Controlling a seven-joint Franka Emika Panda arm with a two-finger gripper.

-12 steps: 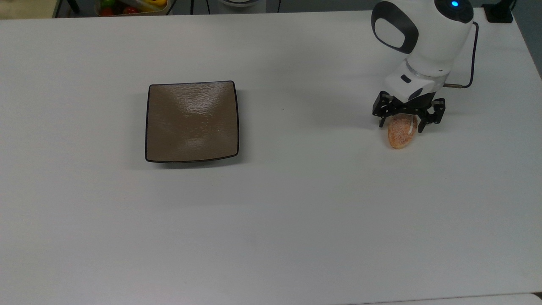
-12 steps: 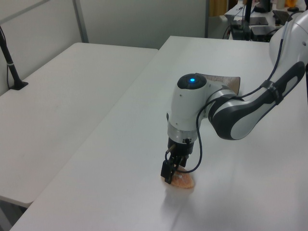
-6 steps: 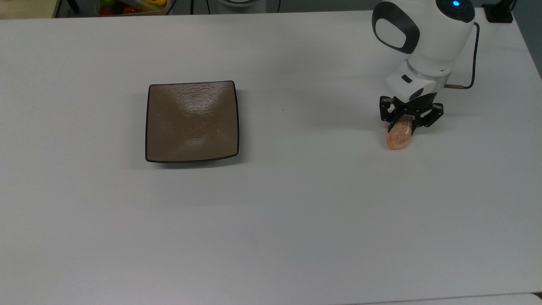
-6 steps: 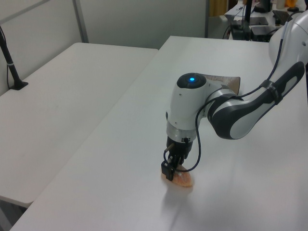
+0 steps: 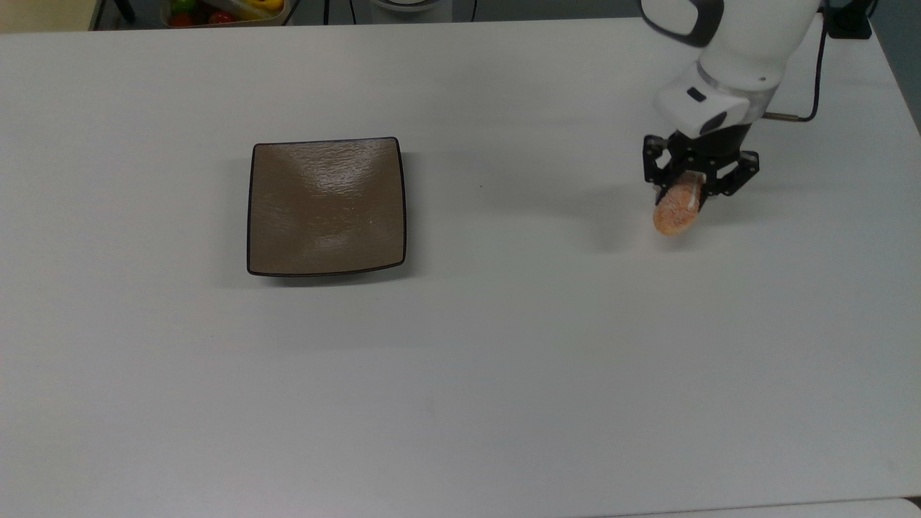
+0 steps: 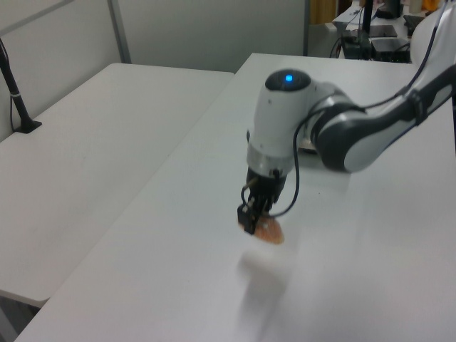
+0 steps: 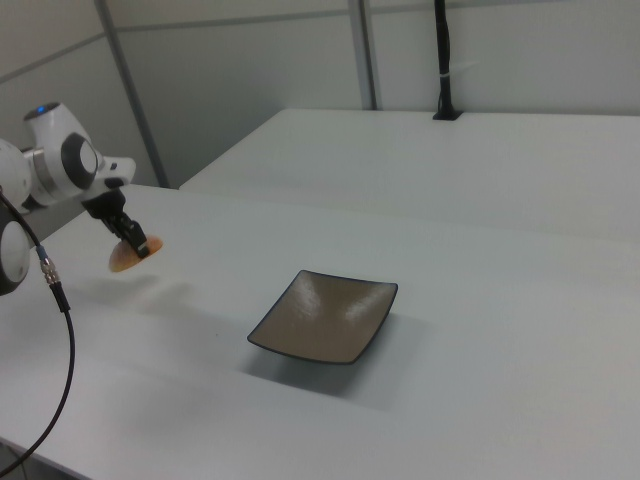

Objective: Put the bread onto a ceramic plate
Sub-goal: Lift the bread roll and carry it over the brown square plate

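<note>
Bread (image 5: 674,209) (on the table a second ago) now hangs lifted, clamped in the pincer (image 5: 696,188), well apart from the ceramic plate (image 5: 327,206).

Top view: overhead camera, looking steeply down on the white counter (image 5: 504,374); far edge of the counter along the frame's top, ceramic plate (image 5: 327,206) left of centre, pincer (image 5: 686,193) with bread (image 5: 675,211) at upper right.

Left view: raised camera near one end of the counter, looking along its length; arm close in mid-frame, pincer (image 6: 255,214) at centre.

Right view: lower, oblique camera at the opposite end; ceramic plate (image 7: 325,315) at centre, pincer (image 7: 131,243) far at mid-left.

Shared by all three: counter surface, pincer, bread.
</note>
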